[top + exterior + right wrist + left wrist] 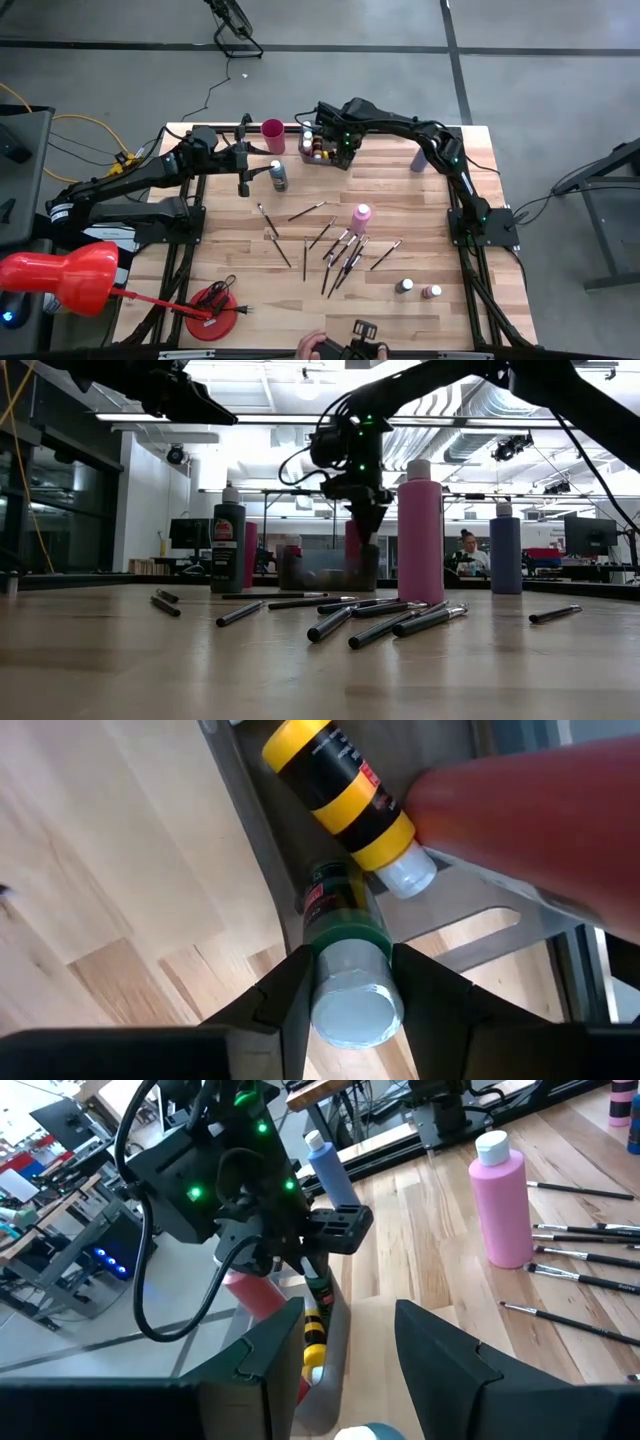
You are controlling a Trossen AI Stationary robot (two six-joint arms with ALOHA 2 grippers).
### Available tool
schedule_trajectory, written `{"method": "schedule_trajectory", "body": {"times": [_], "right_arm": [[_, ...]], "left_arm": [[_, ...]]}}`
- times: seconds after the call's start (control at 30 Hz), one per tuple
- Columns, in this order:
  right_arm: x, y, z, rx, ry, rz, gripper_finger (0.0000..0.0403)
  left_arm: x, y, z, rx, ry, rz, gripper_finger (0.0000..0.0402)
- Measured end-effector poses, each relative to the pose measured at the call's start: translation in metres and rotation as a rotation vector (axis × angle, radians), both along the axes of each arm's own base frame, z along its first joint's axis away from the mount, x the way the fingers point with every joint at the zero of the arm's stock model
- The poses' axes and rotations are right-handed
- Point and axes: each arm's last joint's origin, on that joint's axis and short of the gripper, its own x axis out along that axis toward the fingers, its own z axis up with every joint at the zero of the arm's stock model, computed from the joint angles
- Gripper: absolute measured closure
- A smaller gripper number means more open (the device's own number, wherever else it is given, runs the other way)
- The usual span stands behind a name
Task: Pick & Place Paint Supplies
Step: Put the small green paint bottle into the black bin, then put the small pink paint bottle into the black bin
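The left gripper [243,182] hangs over the desk [420,215] near a dark bottle [278,176], fingers [450,1365] parted and empty, waiting. Brushes [340,250] lie scattered mid-desk beside a standing pink bottle [361,214]. The right gripper [345,982], over the grey tray [343,160], has its fingers clamped on a green-banded bottle [345,925] by the cap end, long axis in line with the fingers, base aimed down into the tray, probably for setting it beside the yellow bottle [335,790].

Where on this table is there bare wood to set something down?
Bare wood lies in front of the lavender bottle and near the red stand. The middle is crowded: brushes fan around the pink bottle. The tray is busy, right gripper holding a green bottle.
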Motion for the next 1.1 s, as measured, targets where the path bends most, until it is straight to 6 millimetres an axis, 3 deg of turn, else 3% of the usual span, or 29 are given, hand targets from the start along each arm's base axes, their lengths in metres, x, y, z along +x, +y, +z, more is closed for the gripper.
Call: {"method": "schedule_trajectory", "body": {"times": [0.5, 0.8, 1.1], "right_arm": [[-0.001, 0.000, 0.004, -0.015, 0.003, 0.044, 0.0220], [-0.011, 0.006, 0.034, -0.050, -0.066, -0.042, 0.0162], [-0.037, 0.031, 0.072, 0.123, -0.080, -0.097, 0.0155]], "left_arm": [[0.000, 0.000, 0.000, 0.000, 0.000, 0.000, 0.0249], [0.000, 0.000, 0.000, 0.000, 0.000, 0.000, 0.0249], [0.000, 0.000, 0.000, 0.000, 0.000, 0.000, 0.0249]]}}
